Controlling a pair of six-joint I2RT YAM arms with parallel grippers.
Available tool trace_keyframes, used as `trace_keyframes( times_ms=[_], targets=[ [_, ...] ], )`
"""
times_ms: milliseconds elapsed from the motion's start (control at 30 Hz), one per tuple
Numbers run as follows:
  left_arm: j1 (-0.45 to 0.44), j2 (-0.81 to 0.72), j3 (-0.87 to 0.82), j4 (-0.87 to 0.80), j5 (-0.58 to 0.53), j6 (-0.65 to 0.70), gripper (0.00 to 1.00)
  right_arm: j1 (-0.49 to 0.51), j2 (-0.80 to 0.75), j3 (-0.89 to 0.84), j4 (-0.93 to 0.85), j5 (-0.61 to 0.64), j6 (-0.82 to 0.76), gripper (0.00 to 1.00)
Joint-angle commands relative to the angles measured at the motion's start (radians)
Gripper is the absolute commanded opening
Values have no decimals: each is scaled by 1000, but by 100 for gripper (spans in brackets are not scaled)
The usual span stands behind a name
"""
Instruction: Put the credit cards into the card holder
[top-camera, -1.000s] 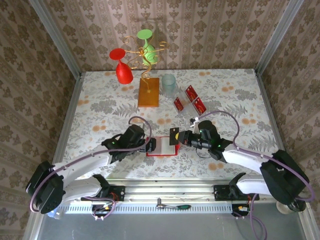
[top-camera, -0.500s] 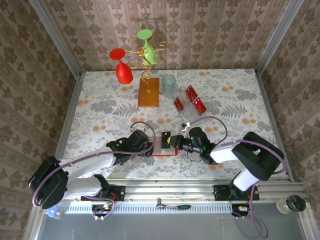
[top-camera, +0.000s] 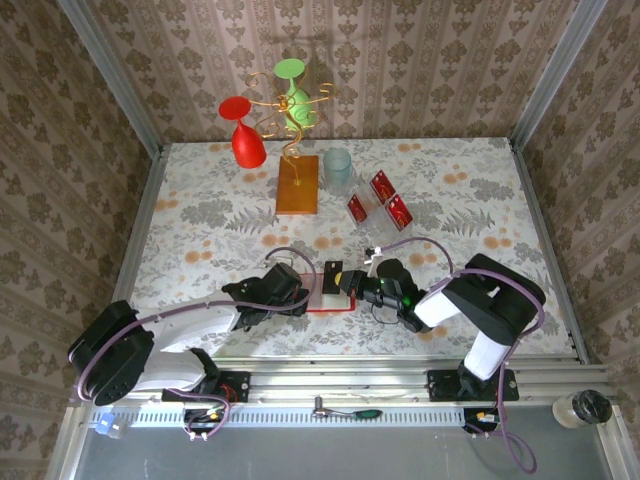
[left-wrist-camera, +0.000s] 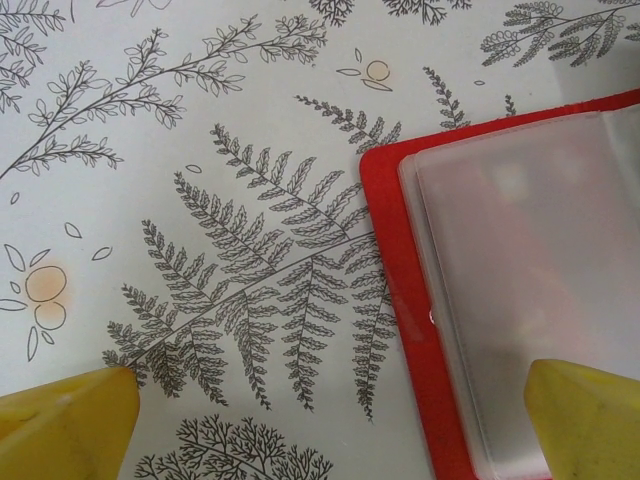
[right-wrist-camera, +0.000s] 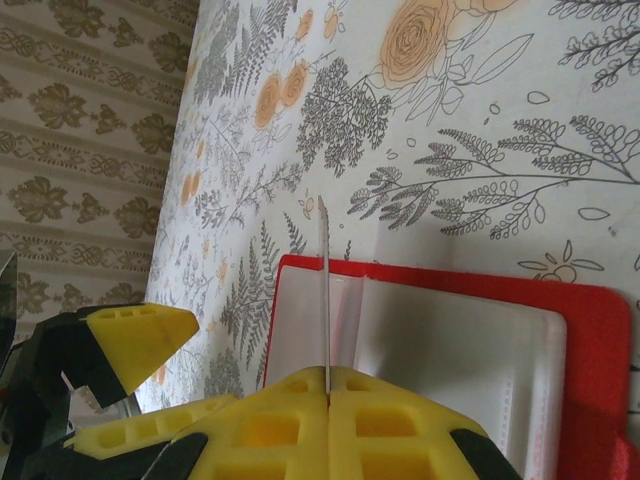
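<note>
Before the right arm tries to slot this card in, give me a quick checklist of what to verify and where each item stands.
1. Grip: the right gripper is shut on the credit card, held on edge. Ok.
2. Access: the card holder lies open, pale inside up. Ok.
3. Position: in the right wrist view the card stands over the holder. Ok.
4. Alignment of the card edge with a pocket mouth: cannot tell.
5. Bracing: the left gripper is open, one finger over the pale inside, the other over the table. Contact with the holder: cannot tell.
</note>
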Motion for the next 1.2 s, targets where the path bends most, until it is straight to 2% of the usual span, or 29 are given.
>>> trace_keyframes(
  times_ms=[0,433,967,1167],
  targets=[
    [-7,12,-11,13,-32,-12,100,8,28,-10,89,37,17,0],
    [-6,49,-38,20,-45,-44,100,10,123,-7,195,42,49,0],
    [-8,72,-52,44,-38,-52,100,10,166,2,217,5,69,0],
    [-15,31,-48,-19,-87,-91,100,11,166,-7,240,-14,90,0]
  ],
)
